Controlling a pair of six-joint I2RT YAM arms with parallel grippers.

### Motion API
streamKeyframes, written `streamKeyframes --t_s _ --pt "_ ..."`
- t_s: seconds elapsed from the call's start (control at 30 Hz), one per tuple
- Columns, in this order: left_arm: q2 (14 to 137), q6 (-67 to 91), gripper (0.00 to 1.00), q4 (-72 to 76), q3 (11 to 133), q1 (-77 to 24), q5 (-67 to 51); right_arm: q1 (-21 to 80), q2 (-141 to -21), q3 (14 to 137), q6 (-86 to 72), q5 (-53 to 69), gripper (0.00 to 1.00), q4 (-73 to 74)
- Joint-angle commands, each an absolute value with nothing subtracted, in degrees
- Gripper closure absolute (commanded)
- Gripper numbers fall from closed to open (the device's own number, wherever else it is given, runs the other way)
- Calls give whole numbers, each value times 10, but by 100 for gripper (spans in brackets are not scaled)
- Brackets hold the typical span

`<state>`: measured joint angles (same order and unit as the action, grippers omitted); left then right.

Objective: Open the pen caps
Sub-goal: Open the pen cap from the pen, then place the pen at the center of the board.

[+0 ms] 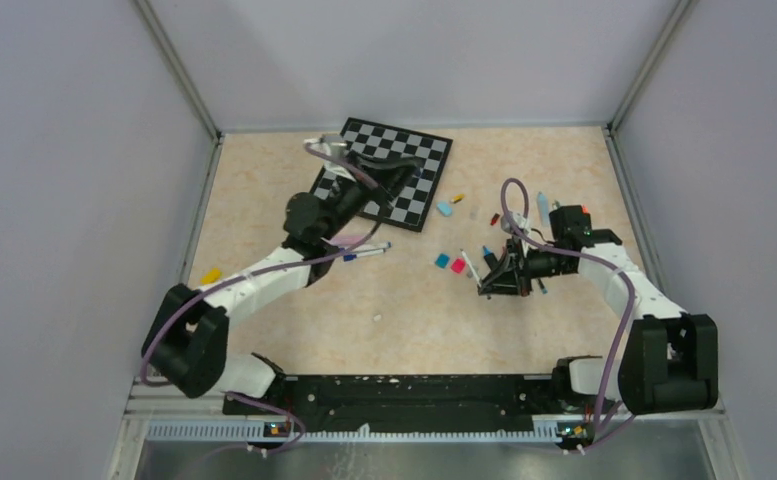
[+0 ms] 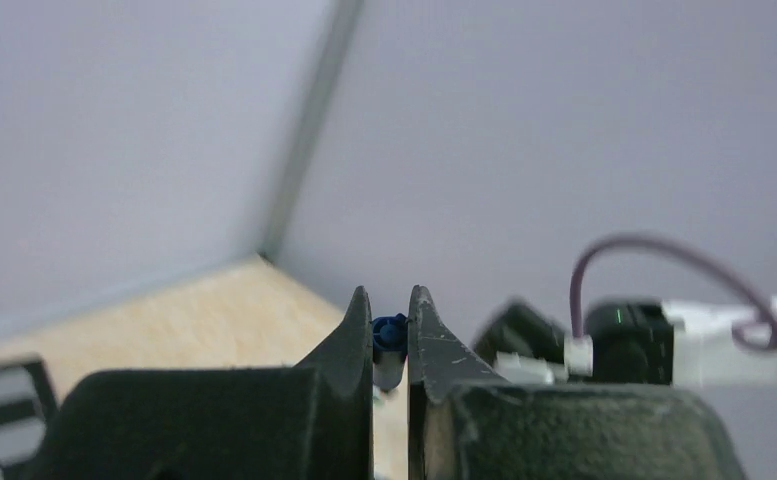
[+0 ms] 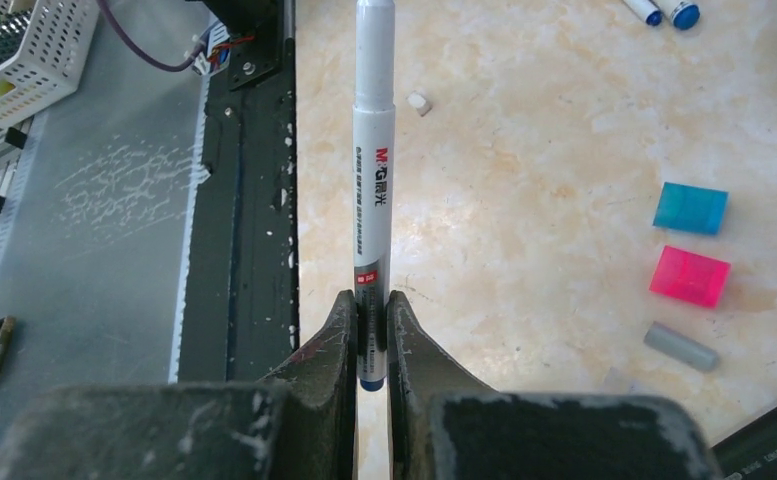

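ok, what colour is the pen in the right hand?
White pen with dark print; the right wrist view shows it best.

White pen (image 3: 374, 180) barrel reads "M&G"; the smaller print beneath is illegible.

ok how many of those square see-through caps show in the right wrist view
2. a cyan cap and a pink cap lie close together, not touching, right of the white pen held in the right end effector. more may sit outside this view

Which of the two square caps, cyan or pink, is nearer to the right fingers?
The pink cap; the cyan cap lies just beyond it, farther from those fingers.
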<state>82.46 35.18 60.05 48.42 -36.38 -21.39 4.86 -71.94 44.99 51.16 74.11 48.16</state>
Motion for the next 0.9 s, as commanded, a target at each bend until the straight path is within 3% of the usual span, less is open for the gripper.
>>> streamKeyframes --t_s 0.0,0.23,0.57,0.87 --pt "751 332 100 661 493 -330 -117 59 -727 450 537 739 100 503" --pt "705 371 100 600 458 -315 -176 39 -705 467 448 609 100 419" --pt "606 398 100 436 322 -324 -306 -138 -674 446 307 412 100 292" --pt "607 367 100 375 250 -422 -272 -163 -752 452 307 253 100 275"
